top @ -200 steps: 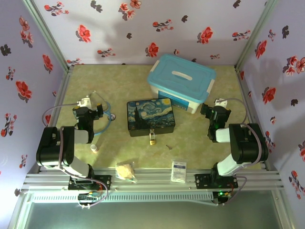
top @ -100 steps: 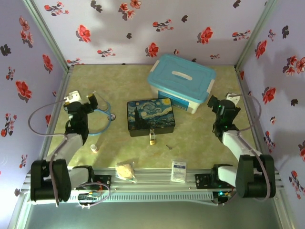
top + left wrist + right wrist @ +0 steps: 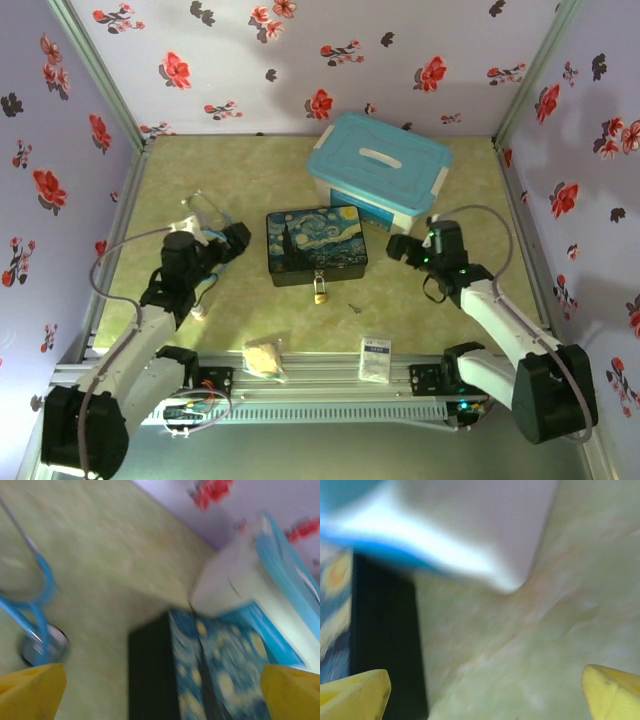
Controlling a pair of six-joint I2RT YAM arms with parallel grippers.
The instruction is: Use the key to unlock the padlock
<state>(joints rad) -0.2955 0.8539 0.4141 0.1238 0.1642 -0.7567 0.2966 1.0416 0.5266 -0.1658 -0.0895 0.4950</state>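
- A yellow-green table (image 3: 260,170) is closed in by pale walls printed with red and dark flowers.
- Left gripper (image 3: 237,240): its yellow fingertips (image 3: 30,692) are spread wide with nothing gripped. The wrist view is blurred.
- Ahead of and between those fingers is the left end of the box (image 3: 316,243), close by; I cannot tell whether they touch.
- A stethoscope (image 3: 40,645), with blue tubing and a round head, lies just beyond the left-hand fingertip.
- Right gripper (image 3: 397,248): its fingertips (image 3: 612,692) are likewise wide apart and empty, over bare table. This view is also blurred.
- The box's dark side stands by one fingertip, and the corner of the bin (image 3: 380,172) is farther ahead.
- The padlock (image 3: 320,292) sits at the box's near side, at the clasp, between the two grippers and closer to the arm bases than either.
- The key (image 3: 355,307) lies flat on the table just right of the padlock, apart from it and nearer the right gripper.
- A bottle (image 3: 199,312) stands by the left arm.
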